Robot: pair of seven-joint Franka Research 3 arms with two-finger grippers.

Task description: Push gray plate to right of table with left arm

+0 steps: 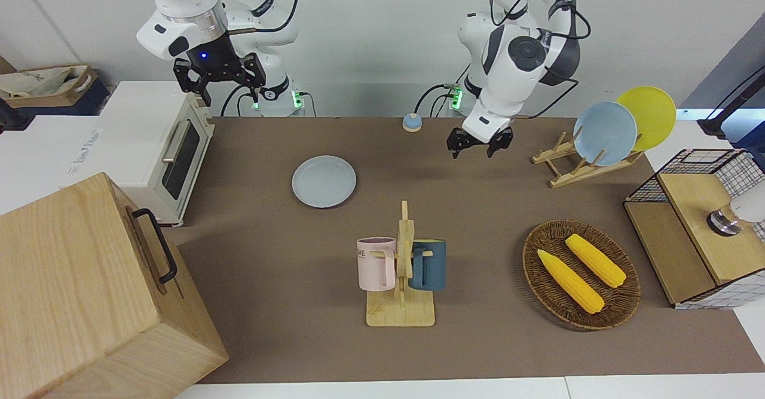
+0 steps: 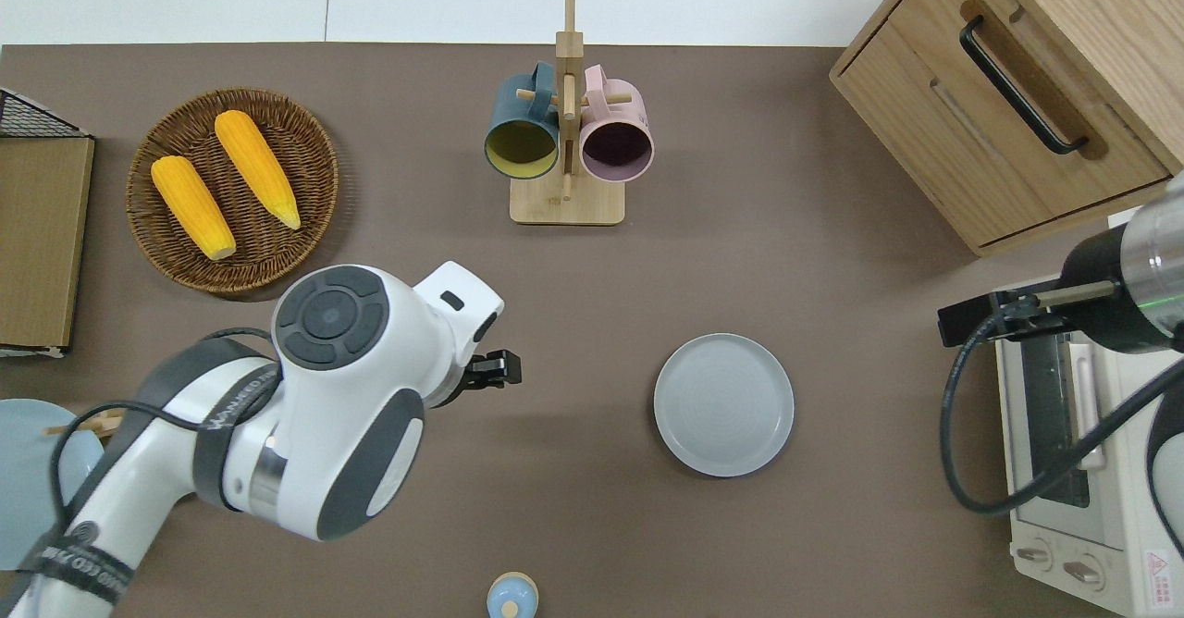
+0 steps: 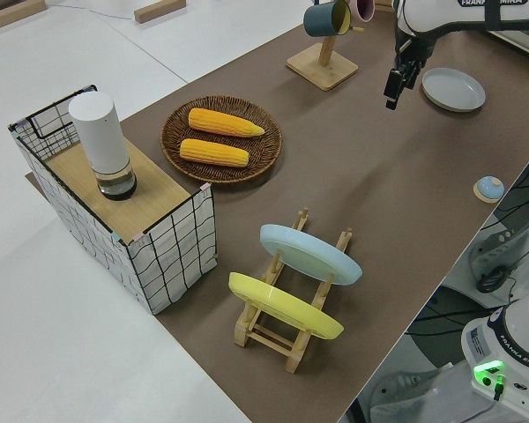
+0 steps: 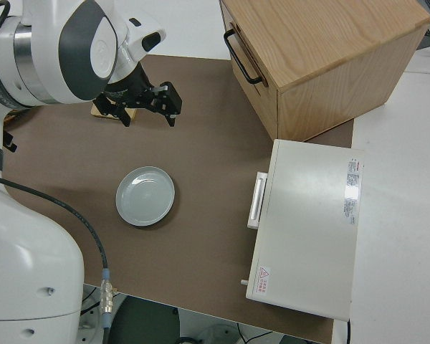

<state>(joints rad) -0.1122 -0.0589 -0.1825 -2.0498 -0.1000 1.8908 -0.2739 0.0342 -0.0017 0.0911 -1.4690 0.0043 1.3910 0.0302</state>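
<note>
The left tool (image 1: 480, 143), fingers spread apart and empty, hangs well apart from the gray plate (image 1: 324, 181); coming down too high, it may ride over the low rim, or push the plate against the toaster oven (image 1: 156, 142).

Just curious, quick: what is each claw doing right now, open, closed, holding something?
Left claw: open, holding nothing.
Right claw: open, holding nothing, parked.

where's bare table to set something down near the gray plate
Bare brown table lies between the round pale gray plate, the wooden mug stand and the light wooden box. It is crowded at the left arm's end: wicker corn basket, wooden plate rack.
</note>
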